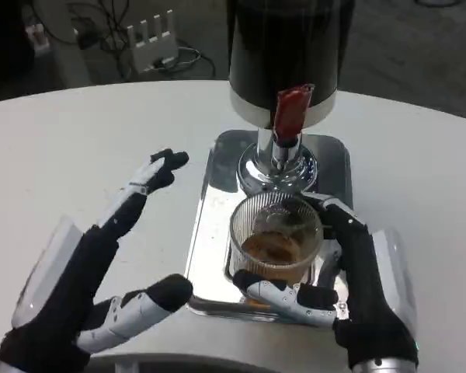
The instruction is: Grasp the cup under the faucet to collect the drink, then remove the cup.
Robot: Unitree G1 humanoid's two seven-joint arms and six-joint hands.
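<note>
A clear ribbed cup [276,241] with brown drink in its bottom is held above the shiny metal drip tray [213,225], right below the chrome faucet [283,159] with its red lever [293,109]. My right hand [349,272] wraps around the cup from the right and front, thumb across its base, fingers along its right side. My left hand [109,264] hovers open to the left of the tray, fingers spread, touching nothing.
The dark drink dispenser [291,47] rises behind the faucet at the table's back. The white round table [78,148] has bare room on the left and right. A white router and cables lie on the floor beyond the table.
</note>
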